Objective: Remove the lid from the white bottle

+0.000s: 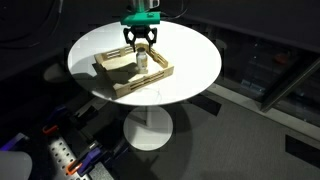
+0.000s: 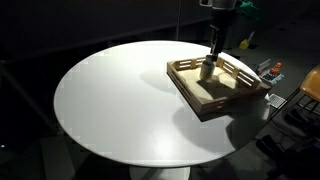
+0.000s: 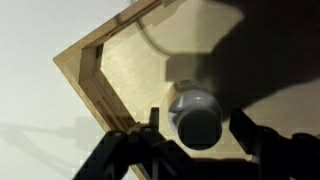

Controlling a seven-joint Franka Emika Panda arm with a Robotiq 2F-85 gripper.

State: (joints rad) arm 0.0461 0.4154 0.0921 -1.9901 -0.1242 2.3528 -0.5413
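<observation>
The white bottle [image 1: 142, 62] stands upright in the wooden tray [image 1: 107, 76] on the round tabletop [image 1: 195, 55], directly beneath the end effector [image 1: 141, 46]. In the wrist view its lid [image 3: 198, 126] sits between the spread, released fingers [image 3: 150, 128], which seem to touch neither side. With the bottle's long axis vertical, a straight drop should bracket the cap.

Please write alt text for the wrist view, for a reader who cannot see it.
Seen from above, the white bottle stands inside the wooden tray, between the fingers of the open gripper. The white table shows beyond the tray's corner.
</observation>
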